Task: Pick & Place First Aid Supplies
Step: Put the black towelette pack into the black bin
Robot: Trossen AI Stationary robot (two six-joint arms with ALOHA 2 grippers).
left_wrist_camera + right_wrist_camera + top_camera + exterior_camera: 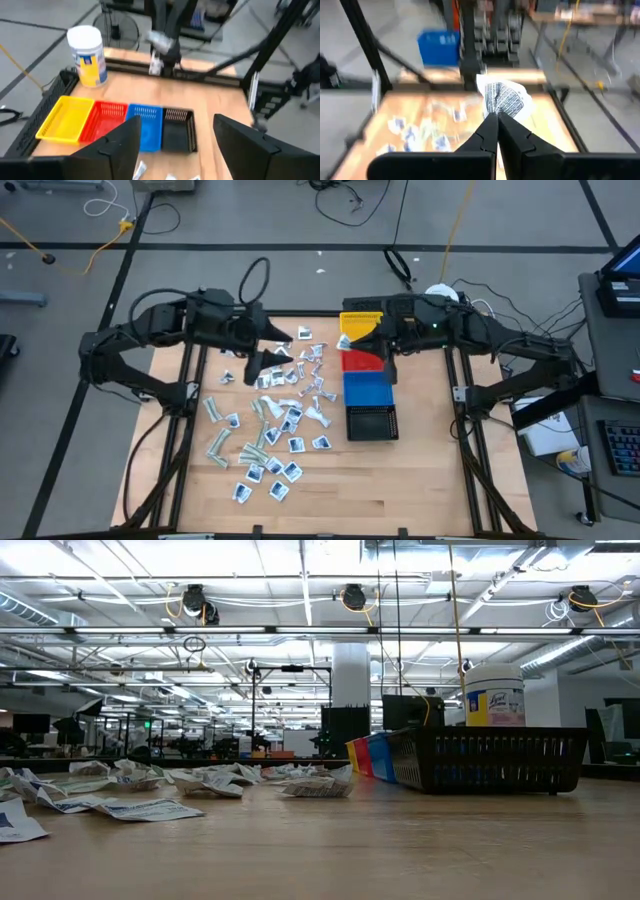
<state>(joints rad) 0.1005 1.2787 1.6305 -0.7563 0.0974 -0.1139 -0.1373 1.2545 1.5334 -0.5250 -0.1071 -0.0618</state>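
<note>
From above, my right claw (347,340) hangs over the yellow bin (362,323), my left claw (262,363) over the scattered packets (272,425). My right wrist view shows my fingers pinched shut on 1 crumpled packet (503,98); next I open them over a bin. My left wrist view shows its jaws spread, empty

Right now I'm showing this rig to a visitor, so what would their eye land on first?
Probably the row of bins, yellow, red, blue and black, right of the table's middle. Next, the scatter of first aid packets across the left half. Then the right gripper, above the yellow bin, shut on a crumpled white packet, while the left gripper stands open over the scatter's far end.
</note>
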